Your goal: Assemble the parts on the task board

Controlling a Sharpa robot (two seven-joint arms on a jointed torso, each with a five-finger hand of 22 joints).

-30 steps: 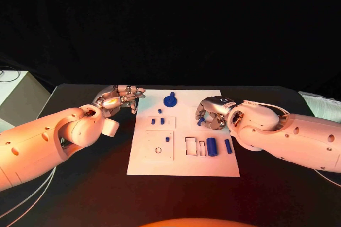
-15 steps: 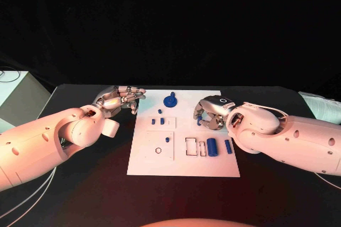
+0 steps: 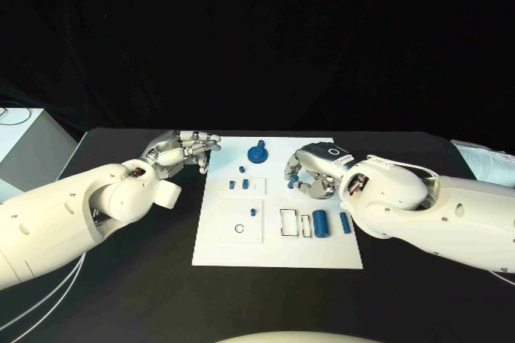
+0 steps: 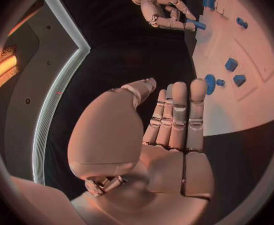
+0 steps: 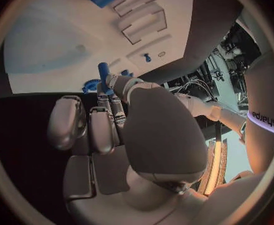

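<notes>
On the black table [image 3: 129, 283], the white rectangular task board [image 3: 277, 250] lies in the middle with small blue plastic parts spread over it. Over the board's far right part, the right silver hand [image 3: 311, 172] hangs with its fingers curled down, pinching a short blue peg [image 3: 292, 180] at their tips; the right wrist view shows the same peg [image 5: 104, 70] held between thumb and fingertips above the board [image 5: 43, 50]. Just off the board's far left corner, the left silver hand [image 3: 180, 149] hovers over the table with its fingers bent together and nothing in them; in the left wrist view its fingers [image 4: 177, 110] lie side by side, holding nothing. A round blue knob-like part [image 3: 257, 152] stands near the board's far edge between the two hands. Two small blue pieces [image 3: 238, 184] sit on an oblong white plate left of centre, and two blue cylinders [image 3: 330, 223] lie nearer on the right, beside rectangular slots [image 3: 296, 222].
</notes>
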